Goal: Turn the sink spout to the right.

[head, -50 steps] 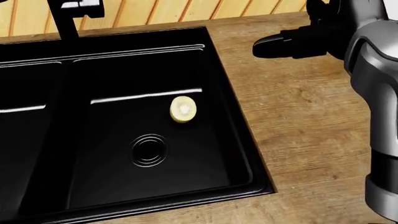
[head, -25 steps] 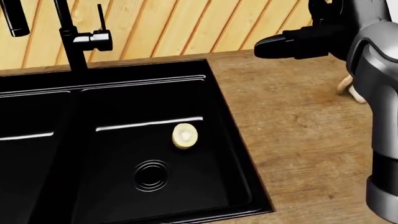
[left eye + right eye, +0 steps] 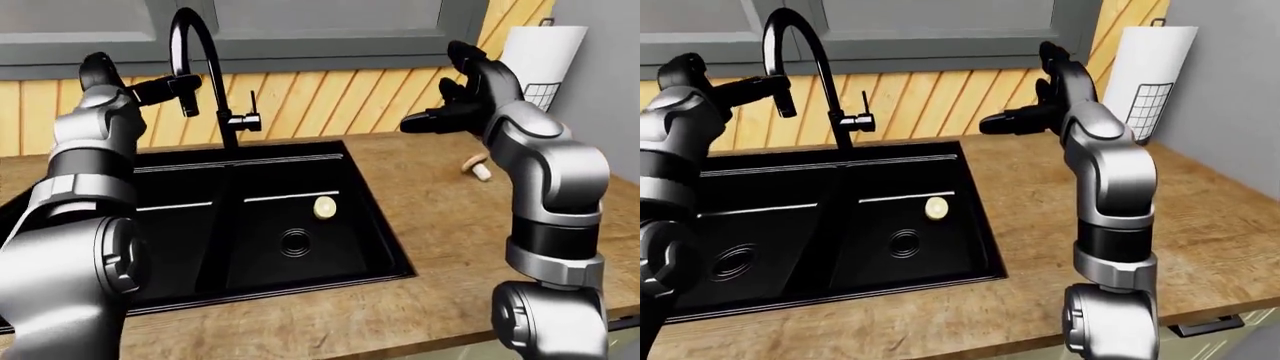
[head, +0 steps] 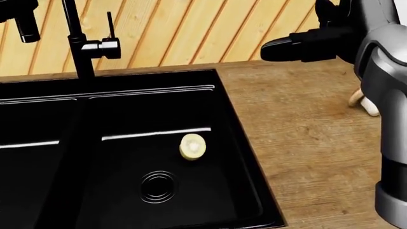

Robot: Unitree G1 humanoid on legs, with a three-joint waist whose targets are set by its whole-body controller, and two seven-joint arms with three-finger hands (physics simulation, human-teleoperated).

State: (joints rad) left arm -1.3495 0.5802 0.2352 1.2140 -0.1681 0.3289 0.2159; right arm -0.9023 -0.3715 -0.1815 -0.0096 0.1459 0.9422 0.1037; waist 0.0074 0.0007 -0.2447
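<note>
The black gooseneck spout [image 3: 193,22] rises from its base [image 3: 229,131] at the top edge of the black double sink [image 3: 372,214]. Its downturned tip [image 3: 187,103] points over the left basin. My left hand [image 3: 165,85] is raised at the tip, with straight open fingers [image 3: 752,88] touching or just beside it; I cannot tell which. My right hand [image 3: 432,118] is open and empty in the air above the wooden counter, right of the faucet. The faucet's lever [image 4: 109,46] sticks out to the right of the stem.
A pale round fruit slice [image 4: 193,146] lies in the right basin above the drain [image 4: 158,186]. A small beige object [image 3: 478,166] lies on the counter at the right. A paper towel roll [image 3: 540,64] stands at the top right by the wall.
The head camera has tilted up: sink, slice and counter slid down the picture, and more of the faucet stem and lever showed, and the spout tip came into view. My right hand keeps its place in the view.
</note>
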